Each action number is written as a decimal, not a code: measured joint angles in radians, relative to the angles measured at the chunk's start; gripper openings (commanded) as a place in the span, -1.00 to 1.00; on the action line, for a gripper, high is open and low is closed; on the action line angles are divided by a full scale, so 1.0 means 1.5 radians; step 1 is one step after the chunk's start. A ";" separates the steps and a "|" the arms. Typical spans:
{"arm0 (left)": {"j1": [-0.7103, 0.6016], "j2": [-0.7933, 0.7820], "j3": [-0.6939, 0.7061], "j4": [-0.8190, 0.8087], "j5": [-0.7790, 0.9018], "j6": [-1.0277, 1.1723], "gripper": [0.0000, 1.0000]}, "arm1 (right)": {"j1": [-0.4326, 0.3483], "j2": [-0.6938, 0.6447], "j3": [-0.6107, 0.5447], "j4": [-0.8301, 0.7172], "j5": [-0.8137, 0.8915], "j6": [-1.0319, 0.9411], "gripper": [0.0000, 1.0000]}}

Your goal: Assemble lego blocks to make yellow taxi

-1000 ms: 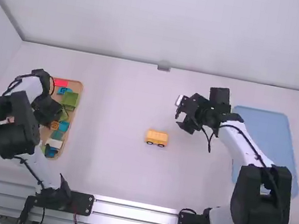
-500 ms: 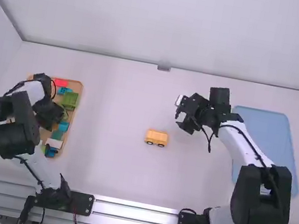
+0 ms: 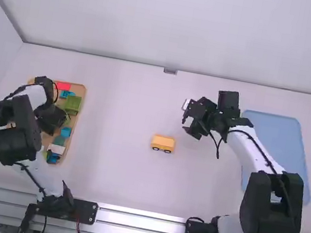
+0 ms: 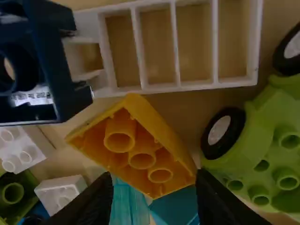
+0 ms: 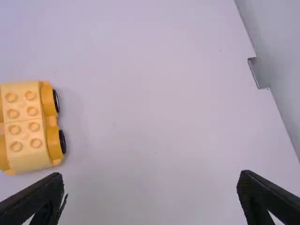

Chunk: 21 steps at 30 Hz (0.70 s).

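On the table (image 3: 115, 176), a box (image 3: 79, 88) holding blocks (image 3: 73, 104) lies at the left side, a toy car (image 3: 163, 143) stands near the middle, and a tray (image 3: 278, 138) lies at the right. A wall (image 3: 178, 24) rises behind the table. Inside the box, a wedge block (image 4: 161, 129) sits just beside both a lattice frame (image 4: 197, 86) and a wheeled piece (image 4: 269, 126).

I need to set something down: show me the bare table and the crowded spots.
Bare: table between parts tray and yellow car; also between car and table's near edge. Crowded: the tray, full of blocks, left gripper over it.
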 measured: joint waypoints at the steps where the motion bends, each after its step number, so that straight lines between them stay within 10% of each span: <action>1: 0.000 0.000 0.000 0.001 0.000 -0.003 -0.06 | 0.000 0.000 0.000 0.000 0.000 0.000 0.98; 21: -0.001 0.000 0.005 -0.019 0.000 -0.026 0.07 | 0.000 0.000 0.000 -0.004 0.000 0.000 0.97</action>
